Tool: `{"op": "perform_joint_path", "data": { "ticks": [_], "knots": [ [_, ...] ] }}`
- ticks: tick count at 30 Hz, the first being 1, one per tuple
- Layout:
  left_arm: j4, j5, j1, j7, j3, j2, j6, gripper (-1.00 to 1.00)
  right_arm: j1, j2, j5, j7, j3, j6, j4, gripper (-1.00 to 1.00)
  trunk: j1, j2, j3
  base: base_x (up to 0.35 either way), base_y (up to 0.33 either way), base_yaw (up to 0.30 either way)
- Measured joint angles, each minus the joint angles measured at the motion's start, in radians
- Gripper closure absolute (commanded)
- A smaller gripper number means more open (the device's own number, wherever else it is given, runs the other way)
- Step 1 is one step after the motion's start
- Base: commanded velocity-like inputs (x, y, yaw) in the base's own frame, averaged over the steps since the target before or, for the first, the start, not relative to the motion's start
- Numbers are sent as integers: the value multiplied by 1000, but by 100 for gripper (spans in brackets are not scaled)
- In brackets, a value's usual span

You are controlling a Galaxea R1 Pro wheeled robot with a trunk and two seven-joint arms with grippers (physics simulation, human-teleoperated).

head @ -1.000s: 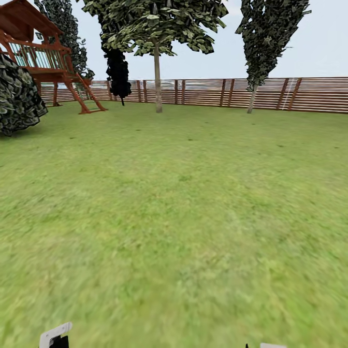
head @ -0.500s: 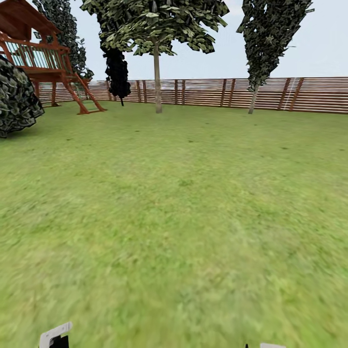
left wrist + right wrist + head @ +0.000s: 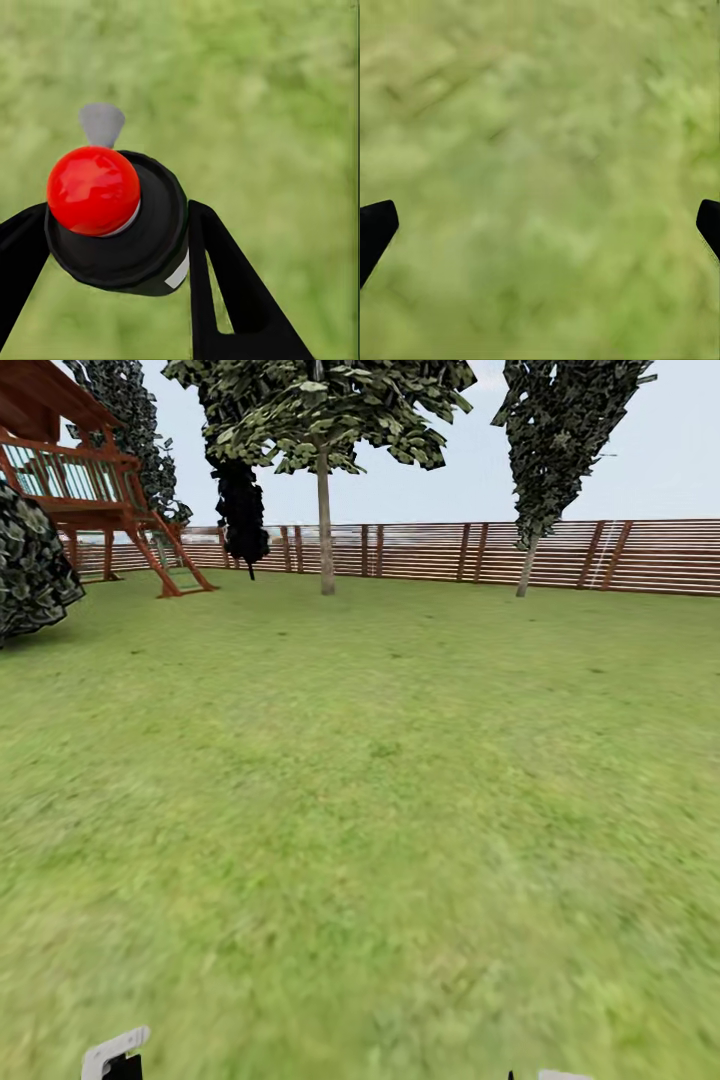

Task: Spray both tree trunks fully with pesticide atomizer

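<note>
I am looking out over the garden's lawn (image 3: 380, 810), which is spreading wide and green from my base to the brown slat fence (image 3: 560, 555) that is running across the far side. Two pale-trunked trees are standing in front of that fence: the nearer tree (image 3: 325, 420) is rising near the middle of the head view on a straight tree trunk (image 3: 325, 525), and the second tree (image 3: 560, 430) is standing further right, its thin trunk (image 3: 524, 570) leaning slightly. A black cone-shaped tree (image 3: 243, 510) is showing just left of the nearer one. At far left a red wooden play tower (image 3: 85, 480) with a ladder is standing on the grass, and a dark leafy shrub (image 3: 30, 565) is sitting in front of it at the edge.

In the left wrist view, my left claw (image 3: 112, 247) is gripping the pesticide atomizer (image 3: 120, 225), its black fingers (image 3: 225, 292) pressing on either side of the dark round body; the red knob (image 3: 94, 190) and a grey nozzle (image 3: 101, 124) are facing the camera, with blurred grass behind. In the right wrist view, my right claw (image 3: 540, 225) is standing wide apart and holding nothing, one black fingertip (image 3: 375, 229) at each edge over grass
</note>
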Motion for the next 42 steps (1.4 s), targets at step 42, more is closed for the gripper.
{"op": "perform_joint_path", "data": {
  "ticks": [42],
  "knots": [
    [0, 1, 0, 0, -1, 0, 0, 100, 0, 0, 0, 0, 0, 0, 0, -100, 0, 0, 0, 338, 0, 0]
  ]
}}
